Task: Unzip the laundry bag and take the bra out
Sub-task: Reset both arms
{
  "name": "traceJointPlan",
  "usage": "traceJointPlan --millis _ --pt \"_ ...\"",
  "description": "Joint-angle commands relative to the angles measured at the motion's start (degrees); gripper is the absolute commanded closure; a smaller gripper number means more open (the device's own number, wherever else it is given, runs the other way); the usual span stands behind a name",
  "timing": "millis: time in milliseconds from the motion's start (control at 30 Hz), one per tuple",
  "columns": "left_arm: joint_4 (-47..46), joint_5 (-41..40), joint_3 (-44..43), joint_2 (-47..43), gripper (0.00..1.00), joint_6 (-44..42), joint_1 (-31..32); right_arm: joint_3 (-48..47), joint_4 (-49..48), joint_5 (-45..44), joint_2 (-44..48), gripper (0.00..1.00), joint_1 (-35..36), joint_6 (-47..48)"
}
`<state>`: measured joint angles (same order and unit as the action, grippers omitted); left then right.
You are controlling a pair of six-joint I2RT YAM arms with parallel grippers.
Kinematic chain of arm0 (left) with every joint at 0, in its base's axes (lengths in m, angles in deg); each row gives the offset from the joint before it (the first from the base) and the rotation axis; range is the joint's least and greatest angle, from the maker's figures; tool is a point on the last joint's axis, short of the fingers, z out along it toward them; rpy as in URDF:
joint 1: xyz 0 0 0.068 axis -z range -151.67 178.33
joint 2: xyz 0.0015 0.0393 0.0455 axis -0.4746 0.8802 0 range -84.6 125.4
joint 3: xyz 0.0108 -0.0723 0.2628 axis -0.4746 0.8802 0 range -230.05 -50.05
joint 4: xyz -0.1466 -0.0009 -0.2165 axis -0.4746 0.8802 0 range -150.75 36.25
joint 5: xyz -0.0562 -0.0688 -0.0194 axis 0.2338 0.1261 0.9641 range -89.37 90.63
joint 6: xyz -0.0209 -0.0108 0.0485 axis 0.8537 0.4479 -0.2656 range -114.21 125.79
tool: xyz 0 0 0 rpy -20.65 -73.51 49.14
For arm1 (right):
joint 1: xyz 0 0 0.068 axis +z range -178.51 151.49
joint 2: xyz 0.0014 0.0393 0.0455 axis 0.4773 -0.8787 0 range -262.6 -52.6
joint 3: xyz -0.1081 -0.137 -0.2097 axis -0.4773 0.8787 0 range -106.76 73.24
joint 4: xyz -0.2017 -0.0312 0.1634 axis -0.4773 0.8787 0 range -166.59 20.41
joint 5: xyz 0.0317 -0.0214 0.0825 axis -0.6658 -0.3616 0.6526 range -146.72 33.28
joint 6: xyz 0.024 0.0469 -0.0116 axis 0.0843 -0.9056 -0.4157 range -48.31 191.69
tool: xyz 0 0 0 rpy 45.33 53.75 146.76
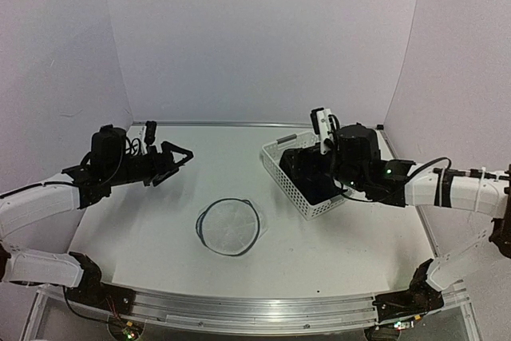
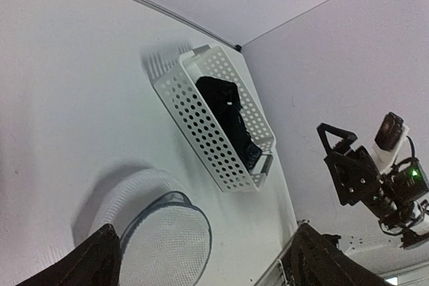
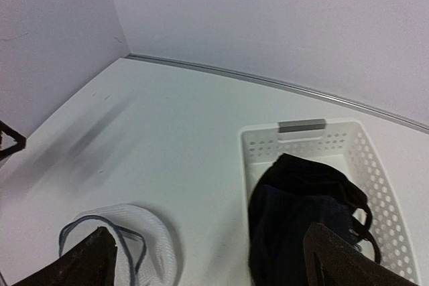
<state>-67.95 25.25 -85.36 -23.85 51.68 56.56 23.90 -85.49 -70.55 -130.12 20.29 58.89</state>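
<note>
The laundry bag (image 1: 229,227) lies collapsed to a flat disc at the near centre of the table (image 1: 144,229), while the bra (image 3: 295,199) sits in the white basket (image 1: 281,167) to its right. The left gripper (image 2: 211,262) hangs raised at the left and the right gripper (image 3: 214,262) over the basket, both with fingers spread wide and holding nothing.

The bench (image 1: 144,229) is white and smooth, with a straight front edge. Behind the bench stands a plain back wall (image 1: 263,37), pale with a hint of purple. A left wall (image 1: 48,61) and a right wall (image 1: 471,53) of the same colour close in the bench's two sides. A thin metal strip (image 1: 239,124) runs where the bench meets the back wall. A shiny metal rail (image 1: 239,309) runs along the bench's front. The light is soft, and shadows on the bench are faint.
</note>
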Motion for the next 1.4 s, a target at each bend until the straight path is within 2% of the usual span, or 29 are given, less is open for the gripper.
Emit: traceJointPlan --millis 0,167,300,400,500,767,1067,1167,1267,1367 --pt "12.6 -9.8 -9.5 2.0 0.12 -12.2 -0.4 2.4 4.2 -12.7 5.8 0.02 -0.3 -0.4" --pt "19.0 -19.2 -16.1 4.9 0.12 -18.9 -0.5 6.3 8.6 -23.7 10.8 0.02 -2.2 -1.4" --pt "20.3 -25.5 -18.5 5.7 0.12 -21.0 -0.5 10.6 11.3 -21.5 16.3 0.02 -8.5 -4.9" --pt "20.4 -27.4 -18.9 4.1 0.12 -22.0 -0.5 13.4 13.0 -15.8 20.6 0.02 -15.5 -8.2" --pt "21.1 -28.8 -19.1 1.4 0.12 -23.3 -0.5 15.8 13.7 -13.7 24.2 0.02 -18.2 -8.7" --pt "20.7 -31.5 -13.8 -9.6 0.11 -23.3 -0.5 18.8 14.7 -12.1 28.9 0.02 -18.4 -10.0" --pt "20.2 -32.2 -4.1 -18.9 0.10 -18.4 -0.6 19.5 12.5 -9.2 30.7 0.02 -18.4 -9.7" --pt "20.1 -33.2 -2.3 -21.3 0.10 -17.3 -0.5 19.6 12.3 -8.9 31.7 0.02 -18.4 -8.9" --pt "20.0 -33.6 -1.8 -22.3 0.10 -17.0 -0.5 19.9 11.7 -4.3 33.3 0.02 -18.4 -6.3" --pt "20.0 -33.5 -2.2 -22.2 0.10 -17.1 -0.5 19.2 11.5 -5.4 32.9 0.02 -18.5 -7.8"
